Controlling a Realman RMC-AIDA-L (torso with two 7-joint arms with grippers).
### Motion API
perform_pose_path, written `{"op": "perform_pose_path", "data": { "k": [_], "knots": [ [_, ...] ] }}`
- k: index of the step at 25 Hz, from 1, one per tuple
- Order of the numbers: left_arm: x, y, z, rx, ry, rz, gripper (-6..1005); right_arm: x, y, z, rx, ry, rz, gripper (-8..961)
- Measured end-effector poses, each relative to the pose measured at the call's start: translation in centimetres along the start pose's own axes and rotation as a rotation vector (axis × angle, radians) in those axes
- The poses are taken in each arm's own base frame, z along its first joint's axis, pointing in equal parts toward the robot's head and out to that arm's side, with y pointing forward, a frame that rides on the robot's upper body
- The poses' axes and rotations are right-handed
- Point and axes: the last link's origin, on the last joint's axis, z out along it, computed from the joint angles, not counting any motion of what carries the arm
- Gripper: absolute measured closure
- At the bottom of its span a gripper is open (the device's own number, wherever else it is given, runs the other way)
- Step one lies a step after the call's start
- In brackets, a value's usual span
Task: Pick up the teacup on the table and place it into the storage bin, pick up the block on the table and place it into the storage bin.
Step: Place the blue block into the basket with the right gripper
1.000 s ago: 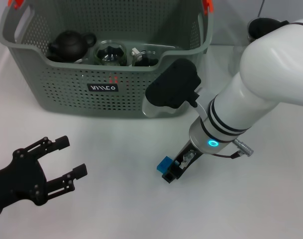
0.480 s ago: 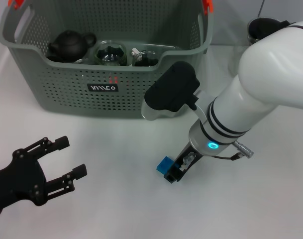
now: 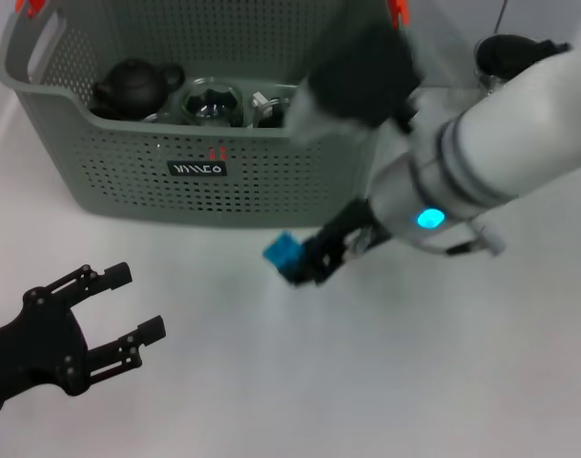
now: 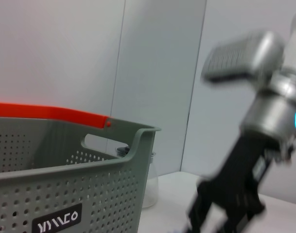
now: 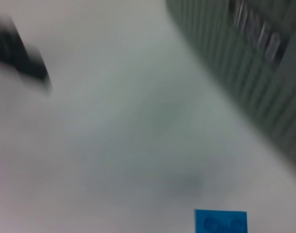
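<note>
One blue block [image 3: 282, 253] is pinched in the right gripper [image 3: 304, 260], up off the table [image 3: 366, 382], and next it must go over the storage bin [image 3: 128, 153] wall; the left gripper [image 3: 118, 320] waits wide open.

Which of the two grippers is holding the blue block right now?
The right gripper, raised beside the storage bin, grips the blue block; the left gripper is open and empty.

Block [image 3: 283, 253] sitting in right gripper [image 3: 304, 262], just near of bin [image 3: 128, 153]. Teapot [image 3: 133, 84] lying inside bin, far left. Left gripper [image 3: 118, 310] resting near-left.
</note>
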Motion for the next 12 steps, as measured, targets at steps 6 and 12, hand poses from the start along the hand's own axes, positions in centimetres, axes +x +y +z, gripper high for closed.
{"op": "perform_pose_path", "data": {
  "k": [6, 12],
  "knots": [
    [0.0, -0.1, -0.2, 0.013, 0.005, 0.000, 201, -2.5, -1.3, -8.8, 0.005, -0.359, 0.025, 525],
    [0.2, -0.1, 0.1, 0.004, 0.011, 0.002, 201, -5.7, -3.3, -11.3, -0.002, -0.591, 0.031, 524]
  ]
}}
